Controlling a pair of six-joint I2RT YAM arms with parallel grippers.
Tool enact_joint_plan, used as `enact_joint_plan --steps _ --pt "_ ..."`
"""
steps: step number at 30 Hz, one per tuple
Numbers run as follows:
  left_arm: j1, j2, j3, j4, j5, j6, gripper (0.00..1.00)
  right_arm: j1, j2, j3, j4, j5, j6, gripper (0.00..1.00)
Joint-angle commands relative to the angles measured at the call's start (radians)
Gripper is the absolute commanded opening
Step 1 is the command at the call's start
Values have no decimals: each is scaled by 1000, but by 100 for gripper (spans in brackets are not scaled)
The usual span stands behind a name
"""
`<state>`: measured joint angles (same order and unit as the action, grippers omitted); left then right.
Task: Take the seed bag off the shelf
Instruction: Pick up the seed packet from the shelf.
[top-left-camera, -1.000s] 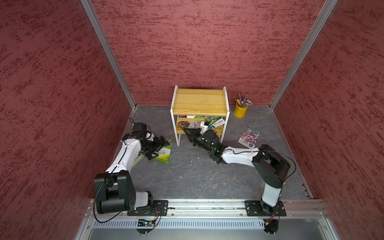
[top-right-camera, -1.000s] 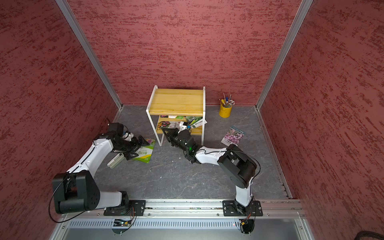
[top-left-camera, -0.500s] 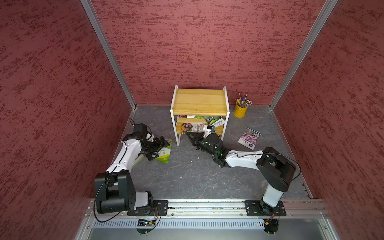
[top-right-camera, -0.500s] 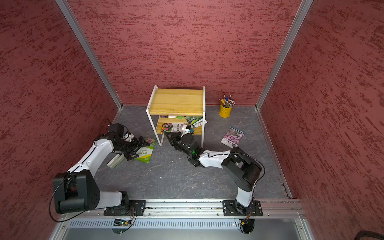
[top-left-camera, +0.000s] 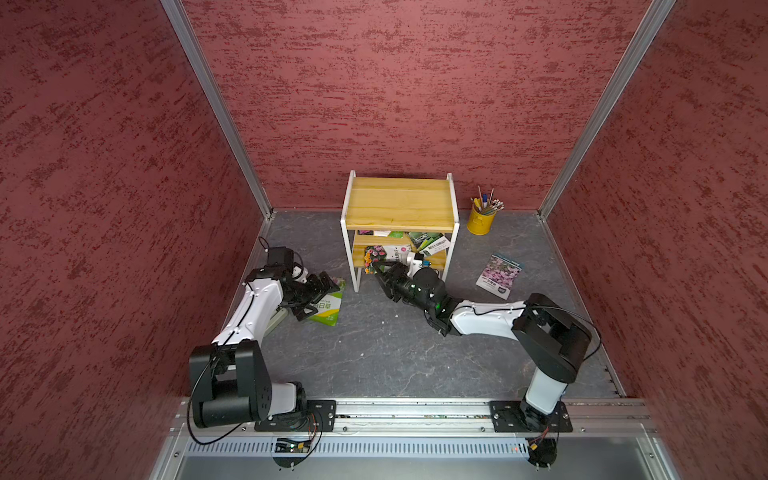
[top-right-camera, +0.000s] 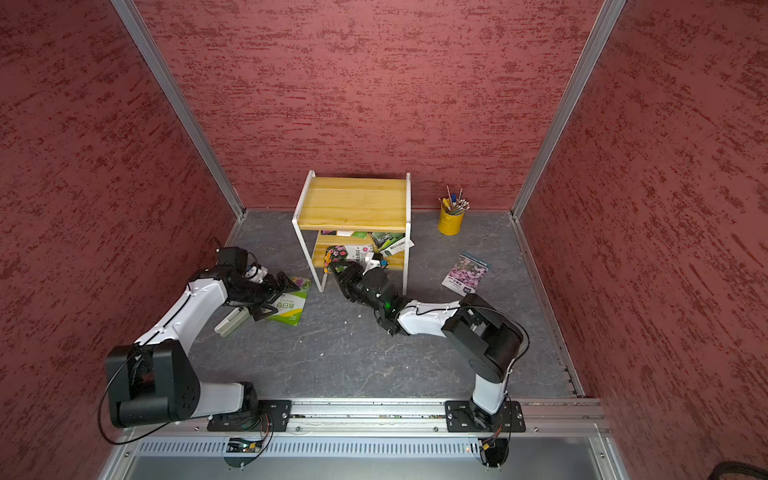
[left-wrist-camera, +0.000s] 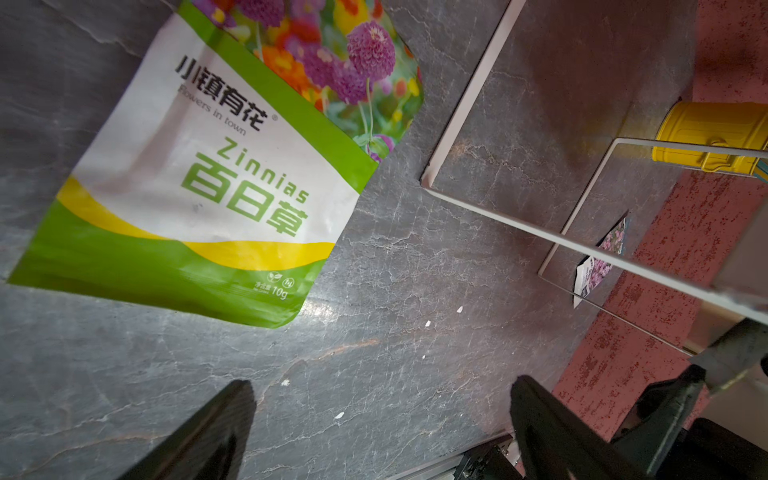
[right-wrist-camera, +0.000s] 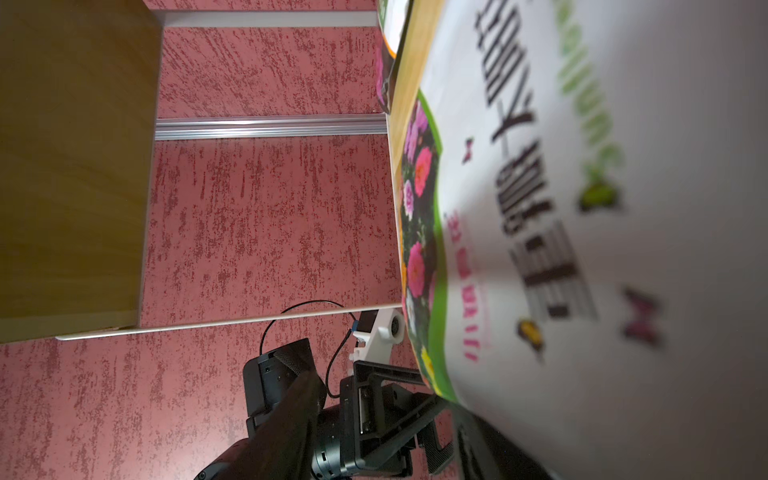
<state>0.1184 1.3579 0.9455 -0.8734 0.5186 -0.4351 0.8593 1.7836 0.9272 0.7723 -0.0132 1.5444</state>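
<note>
Floor (top-left-camera: 374, 361) grey veined stone, red textured walls (top-left-camera: 395, 91), shelf (top-left-camera: 401, 203) at rear

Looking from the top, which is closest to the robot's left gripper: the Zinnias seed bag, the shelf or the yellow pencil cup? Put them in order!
1. Zinnias seed bag, on the floor right by the left gripper.
2. Shelf, farther back, toward the back wall.
3. Yellow pencil cup, beyond the shelf's far side.
</note>
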Motion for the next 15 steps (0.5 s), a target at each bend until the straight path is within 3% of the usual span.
enact_joint_plan --steps 1,4,12,15 --pt "-2 10 1 21 2 -8 100 -9 21 46 -10 12 -13 55" --pt "-5 18 3 24 4 -9 100 -19 39 57 -8 18 -11 51" --pt "-5 36 3 29 6 -5 100 -37 89 76 21 36 19 11" --pt "-6 43 8 35 10 -5 100 -36 82 74 11 26 17 6"
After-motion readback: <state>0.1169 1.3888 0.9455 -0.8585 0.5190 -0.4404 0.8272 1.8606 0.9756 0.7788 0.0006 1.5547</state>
